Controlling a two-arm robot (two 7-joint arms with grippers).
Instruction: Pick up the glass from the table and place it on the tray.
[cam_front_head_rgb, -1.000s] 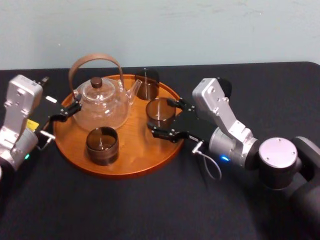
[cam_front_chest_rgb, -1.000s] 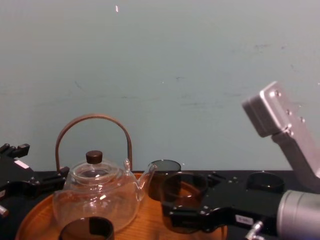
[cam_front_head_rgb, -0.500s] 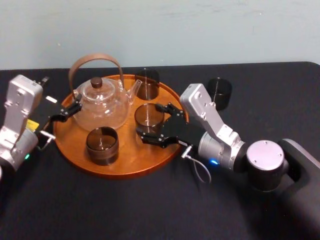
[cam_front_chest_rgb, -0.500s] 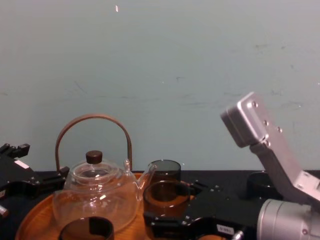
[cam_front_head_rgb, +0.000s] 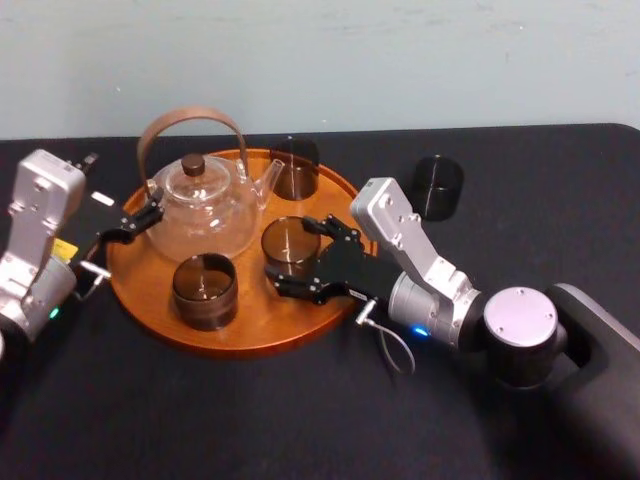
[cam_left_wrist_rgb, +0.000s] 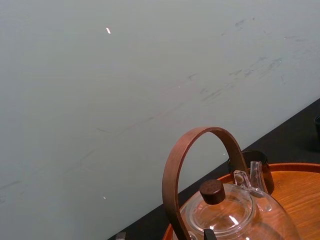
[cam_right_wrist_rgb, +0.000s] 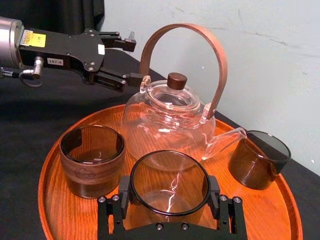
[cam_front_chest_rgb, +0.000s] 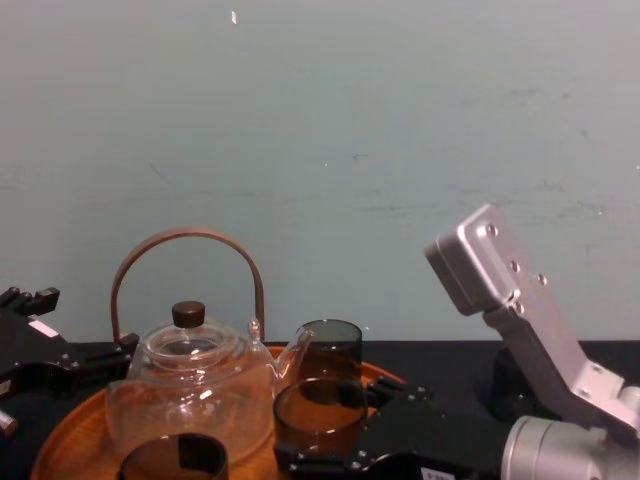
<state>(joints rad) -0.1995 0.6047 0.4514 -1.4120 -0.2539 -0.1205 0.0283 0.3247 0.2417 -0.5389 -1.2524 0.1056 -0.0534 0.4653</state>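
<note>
My right gripper (cam_front_head_rgb: 290, 257) is shut on a dark tinted glass (cam_front_head_rgb: 290, 243), fingers on either side of it. The glass (cam_right_wrist_rgb: 170, 185) is upright over the right-middle part of the round orange-brown tray (cam_front_head_rgb: 250, 322), beside the teapot (cam_front_head_rgb: 205, 205). Whether its base touches the wood cannot be told. In the chest view the held glass (cam_front_chest_rgb: 320, 415) sits low in front of the teapot's spout, with the gripper (cam_front_chest_rgb: 335, 445) around it. My left gripper (cam_front_head_rgb: 120, 190) is open at the tray's left rim, one fingertip near the teapot's side. The black table (cam_front_head_rgb: 300, 420) spreads all around.
Two more dark glasses stand on the tray, one at the front (cam_front_head_rgb: 204, 290) and one at the back (cam_front_head_rgb: 293, 168). Another glass (cam_front_head_rgb: 438, 186) stands on the table to the right of the tray. The teapot's tall wooden handle (cam_right_wrist_rgb: 200, 45) arches above it.
My right gripper has carried the glass leftward from the tray's right rim to farther inside the tray and lower. The left arm has stayed still.
</note>
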